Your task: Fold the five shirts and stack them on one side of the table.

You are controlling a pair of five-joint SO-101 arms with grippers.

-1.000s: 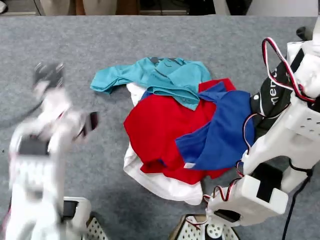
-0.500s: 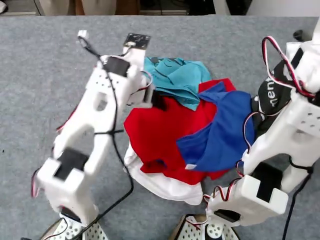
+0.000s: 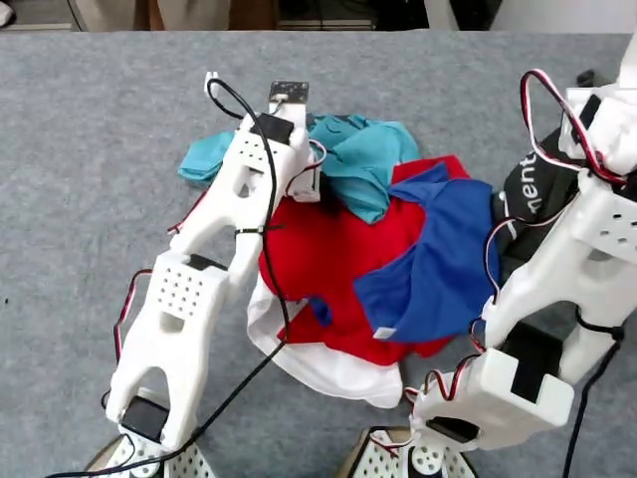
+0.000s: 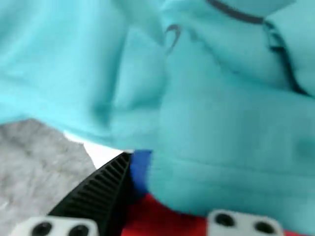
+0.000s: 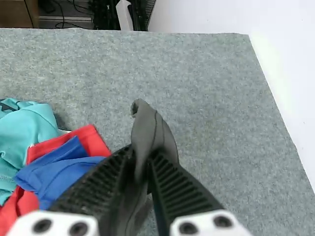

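Step in hand, as judged: singling one garment out of the unfolded heap. The left gripper [image 3: 311, 177], jaws parted, sits over the crumpled teal cotton shirt [image 3: 363, 159] at mid-table, with cloth just ahead and ungrasped. The right gripper [image 5: 142, 162] is clenched on a black fabric shirt [image 5: 147, 125]. The next move calls for closing on the teal hem.

Open grey table [image 3: 90, 149] left of and beyond shirt heap [image 3: 338, 259]; left arm [image 3: 229, 219], right arm [image 3: 587, 249] at its flanks
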